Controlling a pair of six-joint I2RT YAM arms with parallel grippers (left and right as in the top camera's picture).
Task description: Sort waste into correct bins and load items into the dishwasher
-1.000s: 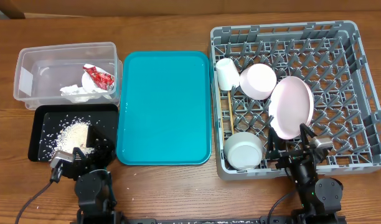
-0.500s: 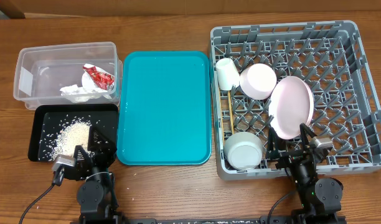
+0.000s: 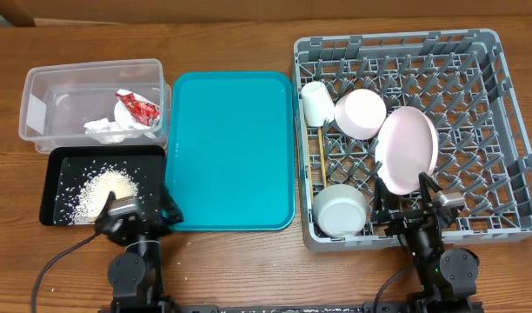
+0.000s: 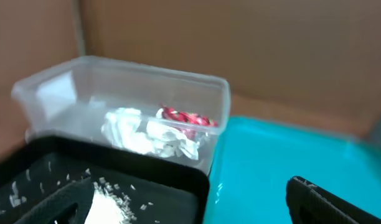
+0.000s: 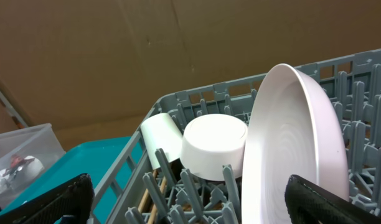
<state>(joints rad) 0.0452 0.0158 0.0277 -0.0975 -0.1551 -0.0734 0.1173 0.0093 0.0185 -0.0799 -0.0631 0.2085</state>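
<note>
Both of your jaw sets gape empty: the left gripper (image 3: pixel 136 212) by the rice (image 3: pixel 105 189) in the black tray (image 3: pixel 54 162), the right gripper (image 3: pixel 407 207) at the dish rack (image 3: pixel 396 40).

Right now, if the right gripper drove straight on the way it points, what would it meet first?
Probably the pale pink plate, standing on edge in the grey dish rack ahead of the right gripper. Depth is unclear, so its pegs might catch first.
</note>
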